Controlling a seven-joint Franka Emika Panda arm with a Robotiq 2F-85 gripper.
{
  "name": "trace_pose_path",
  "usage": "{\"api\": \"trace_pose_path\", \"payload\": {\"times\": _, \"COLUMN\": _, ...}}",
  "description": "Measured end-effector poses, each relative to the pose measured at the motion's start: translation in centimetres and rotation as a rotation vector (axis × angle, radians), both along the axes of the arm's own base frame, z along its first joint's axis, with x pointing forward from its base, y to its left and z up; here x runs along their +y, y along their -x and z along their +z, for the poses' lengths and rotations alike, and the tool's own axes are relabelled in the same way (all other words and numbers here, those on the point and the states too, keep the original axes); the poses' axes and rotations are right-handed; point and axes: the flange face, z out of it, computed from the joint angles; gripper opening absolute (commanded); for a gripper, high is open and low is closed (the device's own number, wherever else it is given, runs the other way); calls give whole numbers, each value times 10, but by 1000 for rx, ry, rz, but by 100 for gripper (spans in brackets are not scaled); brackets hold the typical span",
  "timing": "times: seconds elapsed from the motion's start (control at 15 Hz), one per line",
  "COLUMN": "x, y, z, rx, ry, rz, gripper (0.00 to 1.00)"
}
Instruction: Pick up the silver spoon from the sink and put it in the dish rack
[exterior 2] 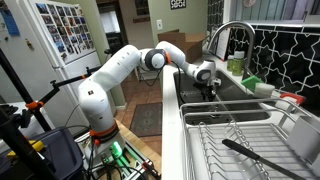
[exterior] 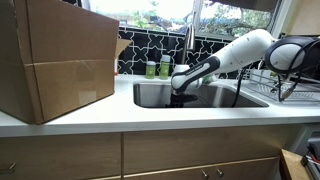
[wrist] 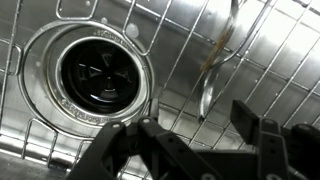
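Note:
The silver spoon [wrist: 209,86] lies on a wire grid [wrist: 285,60] on the sink floor, seen in the wrist view right of the round drain [wrist: 97,75]. My gripper [wrist: 200,128] hangs open just above it, with the spoon's near end in front of the gap between the dark fingers [wrist: 250,118] and nothing held. In both exterior views the gripper [exterior: 180,93] [exterior 2: 210,88] reaches down into the sink [exterior: 215,97] [exterior 2: 238,106], and the spoon is hidden there. The dish rack [exterior: 292,86] [exterior 2: 240,140] stands on the counter beside the basin.
A tall curved faucet [exterior: 190,45] [exterior 2: 226,33] rises behind the basin. A big cardboard box [exterior: 60,60] sits on the counter at the other side. Two green bottles [exterior: 158,68] stand at the sink's back edge. A dark utensil [exterior 2: 260,156] lies in the rack.

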Motion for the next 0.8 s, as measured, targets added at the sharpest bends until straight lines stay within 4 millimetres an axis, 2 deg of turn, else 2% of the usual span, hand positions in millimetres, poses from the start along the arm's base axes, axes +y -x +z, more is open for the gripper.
{"api": "trace_pose_path", "payload": {"times": 0.27, "x": 1, "y": 1, "z": -4, "rx": 4, "ry": -3, "rz": 1, "gripper": 20}}
{"api": "trace_pose_path", "payload": {"times": 0.4, "x": 2, "y": 0, "z": -4, "rx": 5, "ry": -4, "rz": 2, "gripper": 8}}
{"api": "trace_pose_path", "payload": {"times": 0.6, "x": 4, "y": 0, "z": -5, "rx": 5, "ry": -6, "rz": 4, "gripper": 2}}
{"api": "trace_pose_path", "payload": {"times": 0.8, "x": 4, "y": 0, "z": -7, "rx": 7, "ry": -8, "rz": 5, "gripper": 6}}
